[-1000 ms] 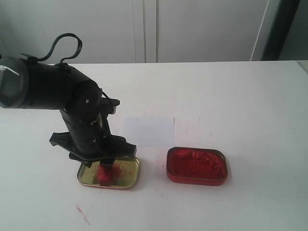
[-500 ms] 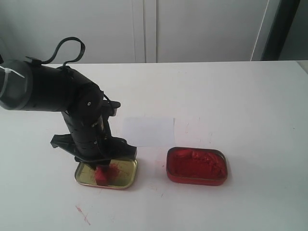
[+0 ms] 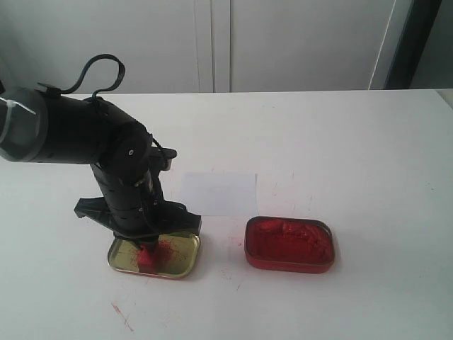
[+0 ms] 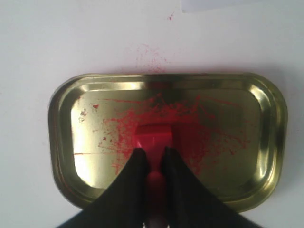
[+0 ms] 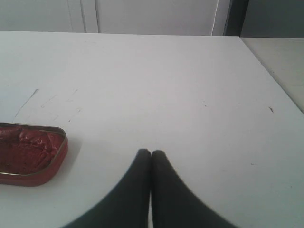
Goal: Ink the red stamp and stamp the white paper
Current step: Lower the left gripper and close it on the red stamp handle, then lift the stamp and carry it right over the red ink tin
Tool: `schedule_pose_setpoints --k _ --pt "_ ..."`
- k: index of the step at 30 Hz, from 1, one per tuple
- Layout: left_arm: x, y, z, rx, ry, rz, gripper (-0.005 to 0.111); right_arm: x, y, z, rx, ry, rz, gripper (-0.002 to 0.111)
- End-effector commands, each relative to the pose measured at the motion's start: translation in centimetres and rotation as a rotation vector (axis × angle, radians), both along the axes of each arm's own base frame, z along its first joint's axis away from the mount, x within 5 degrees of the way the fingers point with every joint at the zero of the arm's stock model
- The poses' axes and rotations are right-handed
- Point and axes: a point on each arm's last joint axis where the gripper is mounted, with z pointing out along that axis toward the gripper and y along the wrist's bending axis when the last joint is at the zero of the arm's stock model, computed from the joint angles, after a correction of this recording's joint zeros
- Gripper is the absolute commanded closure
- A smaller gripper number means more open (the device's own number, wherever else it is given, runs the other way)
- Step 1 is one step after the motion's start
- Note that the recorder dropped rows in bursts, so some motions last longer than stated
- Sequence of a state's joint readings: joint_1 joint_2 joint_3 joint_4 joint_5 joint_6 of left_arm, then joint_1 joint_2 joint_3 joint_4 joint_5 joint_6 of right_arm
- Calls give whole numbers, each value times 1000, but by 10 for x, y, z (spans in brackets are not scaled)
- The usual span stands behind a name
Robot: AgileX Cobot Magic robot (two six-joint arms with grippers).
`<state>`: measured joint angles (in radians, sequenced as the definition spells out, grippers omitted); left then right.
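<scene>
Two tins flank the work area. A shallow gold metal tin lid with red smears (image 3: 185, 263) lies towards the near-left of the white tabletop (image 3: 354, 142). A red rectangular tin full of red paste (image 3: 289, 244) sits to its right, well apart, near the middle of the near edge. A small thin white paper sheet (image 3: 219, 193) lies flat farther from the near edge than both tins, between them sideways, touching neither.

The small red plastic stamp (image 4: 153, 135) is inside the gold lid, about mid-floor, on the densest red smear. Its long axis runs up-down: the wide square foot points down at the lid floor and the narrow handle points up. The black left fingers (image 4: 135, 175) are clamped on the handle from both sides.

In the exterior view the bulky black left arm (image 3: 85, 134) hangs over the lid, hiding its far rim and most of the stamp's handle; only the foot end shows. Red specks dot the tabletop beside the lid on the paper side, and a red streak (image 3: 122, 316) sits by the near edge.

The black right fingers (image 5: 140, 180) are pressed together with nothing between them. They are over bare tabletop, apart from the paste tin.
</scene>
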<state>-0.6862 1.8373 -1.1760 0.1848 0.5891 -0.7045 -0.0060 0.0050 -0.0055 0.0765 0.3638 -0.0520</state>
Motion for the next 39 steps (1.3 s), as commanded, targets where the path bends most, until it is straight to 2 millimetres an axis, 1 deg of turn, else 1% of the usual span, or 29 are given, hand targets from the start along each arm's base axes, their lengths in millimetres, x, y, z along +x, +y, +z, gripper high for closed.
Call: schedule_pose_setpoints --k 1,9,14,16,23,25,30,35,39 --pt "-3 0 6 -2 0 7 107 0 0 0 4 -13 -7 108" --pt "-5 3 24 -30 -43 -9 107 0 0 0 4 -13 -7 108" --pt "-5 3 26 -35 -49 -9 107 0 0 0 4 -13 -7 108" --pt "-5 3 26 -35 -49 -9 107 0 0 0 35 -13 -15 108" --pt "-5 2 26 -38 -56 -16 107 0 0 0 29 -13 -14 108" --pt "-5 2 26 -28 -58 -56 107 0 0 0 29 -13 -14 108" --pt "-5 2 26 12 -69 -221 107 0 0 0 29 -13 -14 108" --pt "-5 2 27 34 -80 -327 107 0 0 0 29 -13 -14 108" --pt "-2 -1 36 56 -85 -451 107 0 0 0 29 -13 -14 108"
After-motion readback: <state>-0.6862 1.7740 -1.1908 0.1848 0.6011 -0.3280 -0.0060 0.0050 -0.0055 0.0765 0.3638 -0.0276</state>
